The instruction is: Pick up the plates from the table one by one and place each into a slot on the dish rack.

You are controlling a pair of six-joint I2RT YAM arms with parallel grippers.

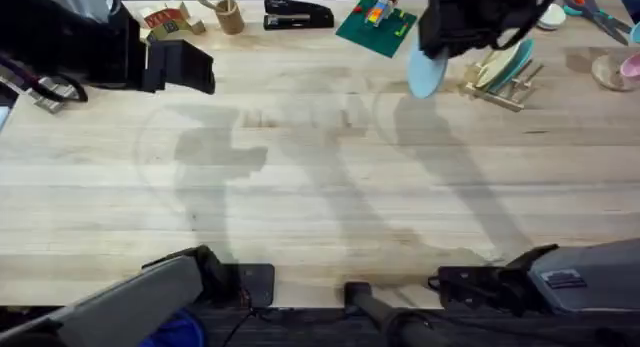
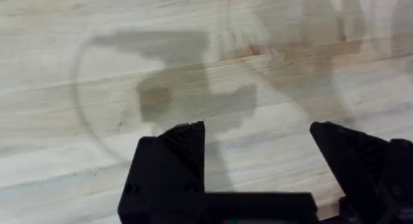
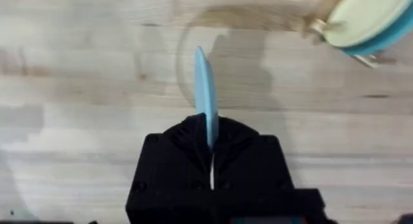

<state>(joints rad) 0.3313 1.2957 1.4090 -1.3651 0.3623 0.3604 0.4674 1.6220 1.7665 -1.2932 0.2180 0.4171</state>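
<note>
While right fingers (image 3: 210, 143) pinch light blue plate (image 3: 205, 88) edge-on, dish rack (image 1: 497, 87) near; left fingers (image 2: 258, 153) open.

Two arms, black grippers, grey link covers.

Left gripper (image 2: 258, 166): matte black plastic, blocky angular fingers (image 2: 171, 162) with faceted tips, layered print texture on the faces, joined by a flat black crossbar at the base. Right gripper (image 3: 211, 143): same black build, two wedge-shaped fingers (image 3: 184, 146) on a broad rectangular body. In the overhead view, both arms carry smooth grey covers over black joint housings near the bases; the right cover bears a small dark label. Black cables loop beside the left arm's upper section, with a blue patch under its base.
</note>
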